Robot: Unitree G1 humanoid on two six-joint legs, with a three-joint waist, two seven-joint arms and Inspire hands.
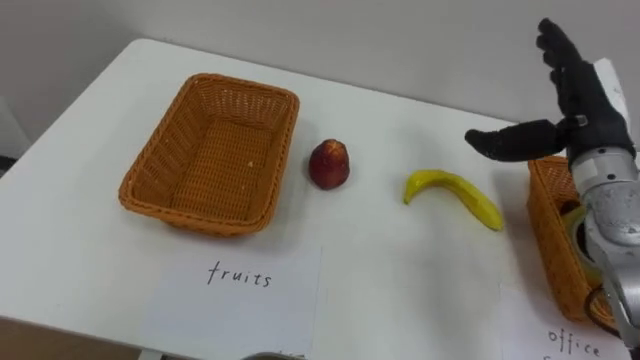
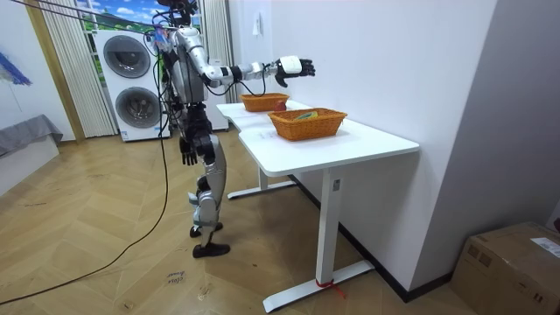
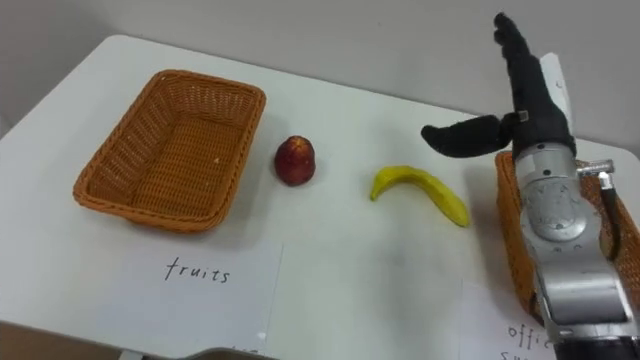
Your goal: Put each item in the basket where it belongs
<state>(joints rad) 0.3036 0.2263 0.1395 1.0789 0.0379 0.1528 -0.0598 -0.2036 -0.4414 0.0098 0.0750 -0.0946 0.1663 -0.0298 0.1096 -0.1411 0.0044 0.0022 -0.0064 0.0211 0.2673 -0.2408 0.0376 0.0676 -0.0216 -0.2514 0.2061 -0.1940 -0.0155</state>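
Robot stands at the long side of the white desk [image 1: 400, 270], stacked washing machines [image 2: 131, 83] behind it, right arm stretched out over the top.

Left on the desk: empty wicker fruit basket [image 1: 215, 155], long side running near to far. At the right edge: second wicker basket [image 1: 552, 240], mostly hidden by the forearm. There is something yellowish inside, can't tell what.

Right robot hand [image 1: 575, 110]: released, fingers straight and pointing up/far, thumb spread out to the left, holding nothing. In the room view it hangs well above the desk. In the eye views it sits over the far left corner of the right basket, up and right of the banana, not touching it.

Left robot hand [image 2: 188, 150]: hanging down by the hip in the room view, open.

Paper label [image 1: 240, 285] lies just near of the fruit basket. A second paper label [image 1: 570, 340] is at the near right, by the other basket.

Banana [image 1: 455, 195]: flat on the desk between the baskets, nearer the right one, stem end left.

Red fruit [image 1: 329, 164]: upright on the desk, just right of the fruit basket, apart from it, left of the banana.
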